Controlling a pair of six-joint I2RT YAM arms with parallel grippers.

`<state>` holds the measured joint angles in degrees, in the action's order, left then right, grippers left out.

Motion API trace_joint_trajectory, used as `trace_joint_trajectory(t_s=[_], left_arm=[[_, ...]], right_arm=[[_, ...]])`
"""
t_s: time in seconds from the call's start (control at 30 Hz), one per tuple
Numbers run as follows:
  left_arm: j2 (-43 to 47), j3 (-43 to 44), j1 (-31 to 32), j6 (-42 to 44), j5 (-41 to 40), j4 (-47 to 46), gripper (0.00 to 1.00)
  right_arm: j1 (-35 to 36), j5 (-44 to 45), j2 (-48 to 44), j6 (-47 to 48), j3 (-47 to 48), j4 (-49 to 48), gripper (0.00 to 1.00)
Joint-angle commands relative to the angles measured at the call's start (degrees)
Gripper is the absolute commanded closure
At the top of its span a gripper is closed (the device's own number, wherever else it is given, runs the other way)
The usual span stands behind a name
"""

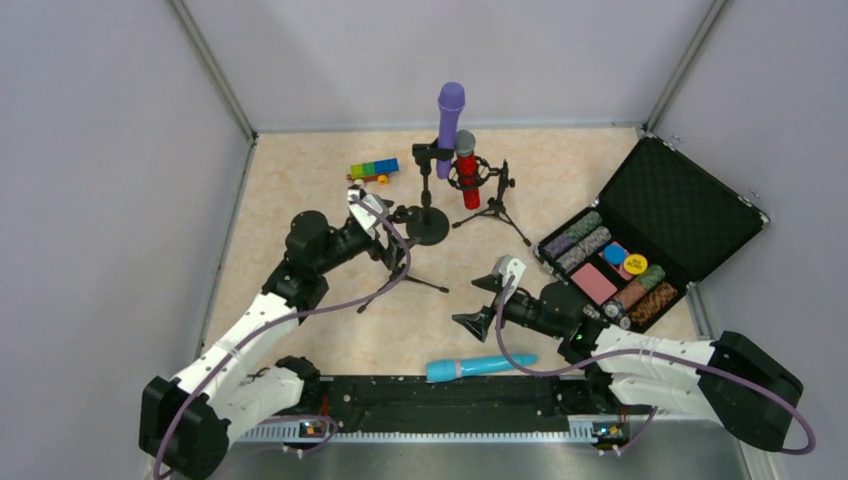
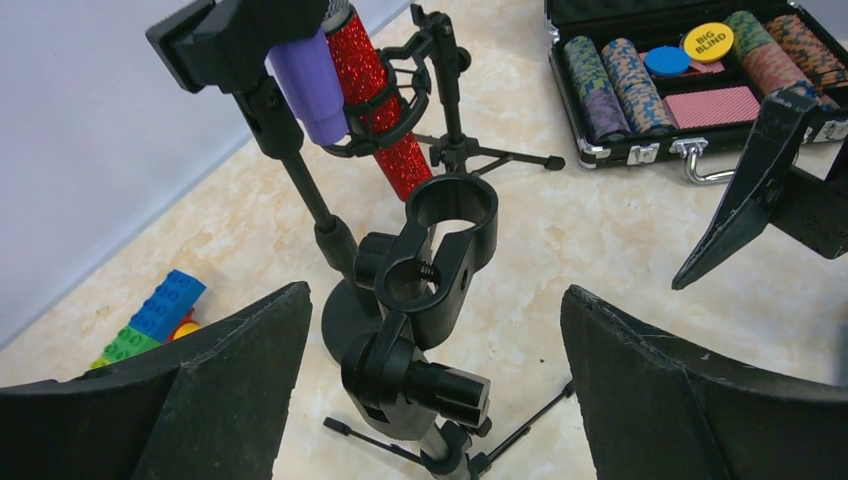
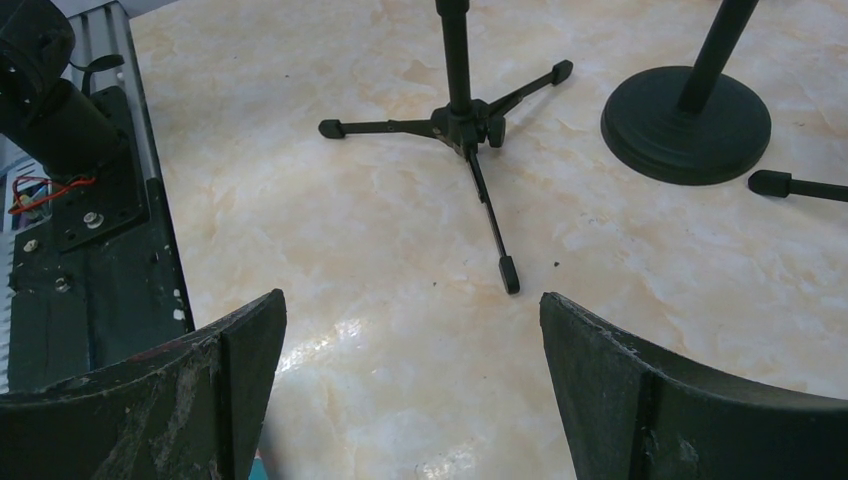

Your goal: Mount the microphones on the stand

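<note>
The purple microphone (image 1: 450, 125) stands upright, head up, clamped in the clip on top of the round-base stand (image 1: 428, 225). Just right of that stand, the red microphone (image 1: 467, 175) also stands about upright. Its silver head is on top and its glittery body sits in the ring mount of a tripod stand (image 1: 492, 205).

The blue microphone (image 1: 480, 367) lies flat on the worktop (image 1: 300, 180), well on the near side of the round-base stand and slightly to its right. Its long axis runs left to right with the thicker end to the left, and nothing holds it.

A 2nd tripod stand (image 2: 420, 400) is just on the near side of the round-base stand, and its clip (image 2: 450, 215) is empty. The left gripper (image 2: 432, 292) is spread wide open with 1 finger on each side of that clip, clear of it and gripping nothing. The right gripper (image 3: 410, 297) is also wide open and empty. It hangs over bare worktop to the near right of the round-base stand and faces the legs of the 2nd tripod stand.

Far right of the round-base stand, an open case (image 1: 700, 215) holds rows of poker chips and a yellow disc (image 2: 708, 42) that reads "BIG BLIND". A toy brick car (image 1: 373, 171) sits to the far left of the round-base stand.
</note>
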<state>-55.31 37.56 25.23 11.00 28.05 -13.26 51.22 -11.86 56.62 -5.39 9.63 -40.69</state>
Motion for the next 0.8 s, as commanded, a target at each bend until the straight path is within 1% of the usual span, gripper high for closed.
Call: trace_joint_trajectory(t_s=[0.0,0.17,0.5,0.67,0.77], left_arm=[[3.18,0.60,0.29,0.49,0.72,-3.09,0.01],[4.48,1.52,0.31,0.62,2.30,-3.73,0.01],[4.29,8.59,0.28,0.45,4.38,-3.78,0.01],[6.75,9.39,0.28,1.34,1.65,-3.49,0.01],[9.25,9.03,0.28,2.84,-2.11,-1.20,0.01]], right_arm=[[-0.11,-1.28,0.44,-0.30,1.36,-2.60,0.06],[-0.07,-1.48,0.74,-0.34,1.29,-2.67,0.06],[-0.07,-2.20,0.85,-0.59,1.42,-2.57,0.06],[-0.09,-2.53,0.88,-0.53,1.77,-1.67,0.06],[-0.10,-2.81,1.09,-0.14,2.08,-1.23,0.06]])
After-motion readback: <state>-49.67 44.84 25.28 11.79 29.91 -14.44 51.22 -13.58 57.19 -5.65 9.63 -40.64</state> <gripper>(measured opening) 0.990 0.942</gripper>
